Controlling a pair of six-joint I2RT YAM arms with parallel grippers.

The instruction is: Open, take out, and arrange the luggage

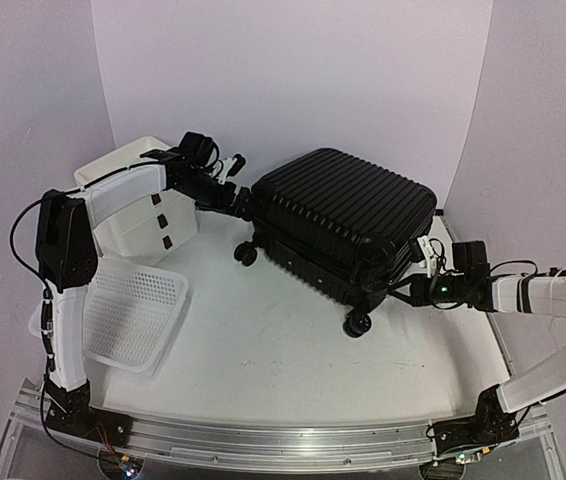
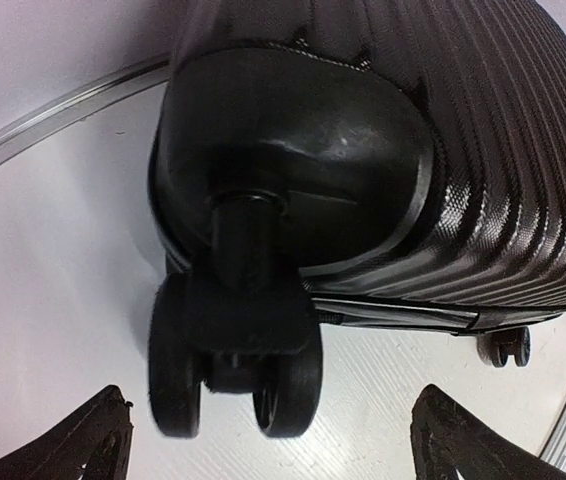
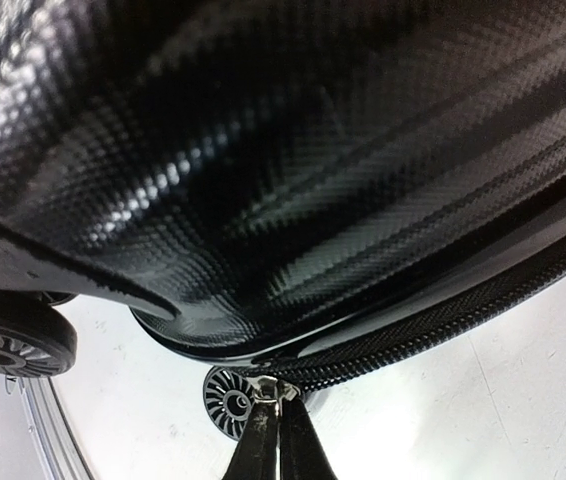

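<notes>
The luggage (image 1: 348,215), a black ribbed hard shell, lies closed at the middle of the table (image 1: 263,340). It seems heavy, stiff and slippery, so the zipper pull (image 3: 268,388) is the best hold. The right gripper (image 3: 275,420) pinches this pull. The left gripper (image 2: 268,420) gapes wide beside a caster wheel (image 2: 233,370), holding nothing.

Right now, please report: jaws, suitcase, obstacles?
Left jaws open, facing a wheel. Right jaws shut on zipper pull. Suitcase closed, lying flat. Basket, drawer box aside.
</notes>
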